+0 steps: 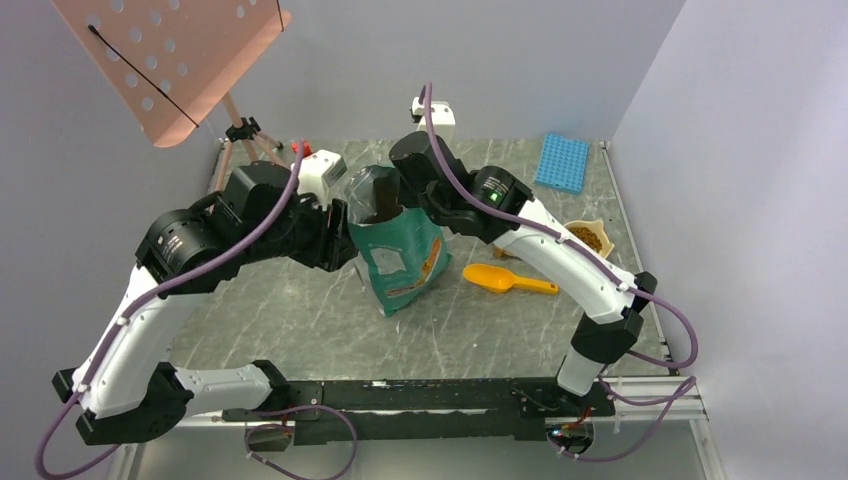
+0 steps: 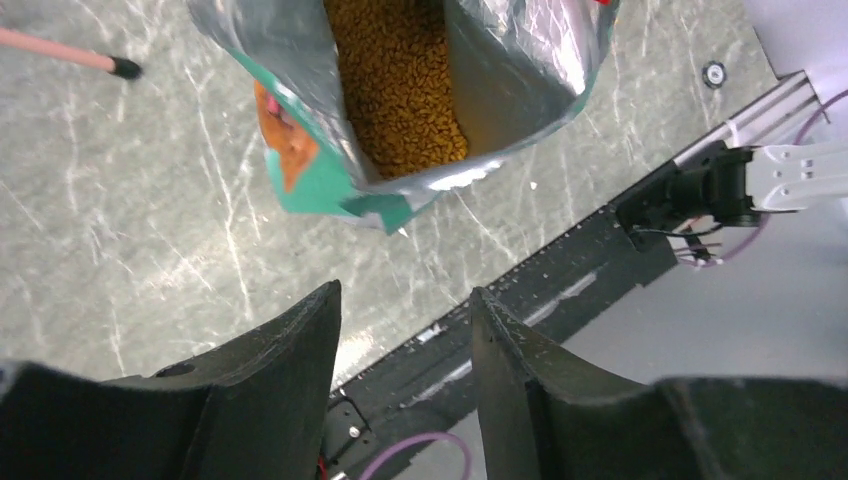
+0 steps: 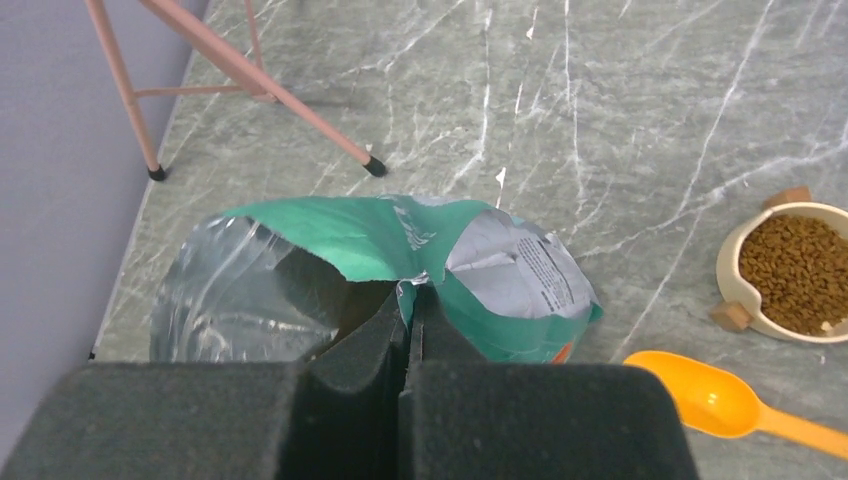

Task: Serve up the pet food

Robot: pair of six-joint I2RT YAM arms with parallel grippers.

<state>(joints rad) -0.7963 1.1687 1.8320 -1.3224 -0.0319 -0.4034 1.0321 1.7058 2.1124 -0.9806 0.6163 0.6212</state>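
Near edge first: the top view is showing both arm bases on the black rail (image 1: pixel 420 398). The left arm (image 1: pixel 130 330) is rising steeply to a high elbow and folding back rightward. The right arm (image 1: pixel 565 255) is leaning from its base toward the far left, wrist bent over the bag (image 1: pixel 400 262). The left wrist view is giving what the top view is hiding: the left end effector (image 2: pixel 405 300) is hanging spread, nothing between its fingers, above the counter (image 2: pixel 120 200) just short of the bag. It is looking straight into the bag's open mouth, where the pet food (image 2: pixel 400 90) is lying as a deep mass of small golden-brown elongated pellets against the silver lining. The right wrist view is showing the grip: the right end effector (image 3: pixel 410 300) is pressed together, pinching the torn green rim of the bag, and from this side the contents are sitting in shadow. Right of the bag, the orange scoop (image 1: pixel 508 279) is lying flat on the counter, apart from the bag, handle pointing right. Past it, a cream bowl (image 3: pixel 735 270) is holding more pet food (image 3: pixel 797 272), brown pellets filling it. Farther back, a blue rack (image 1: pixel 561 162) is lying near the right wall and a pink stand (image 1: pixel 170 60) is standing at the far left corner.
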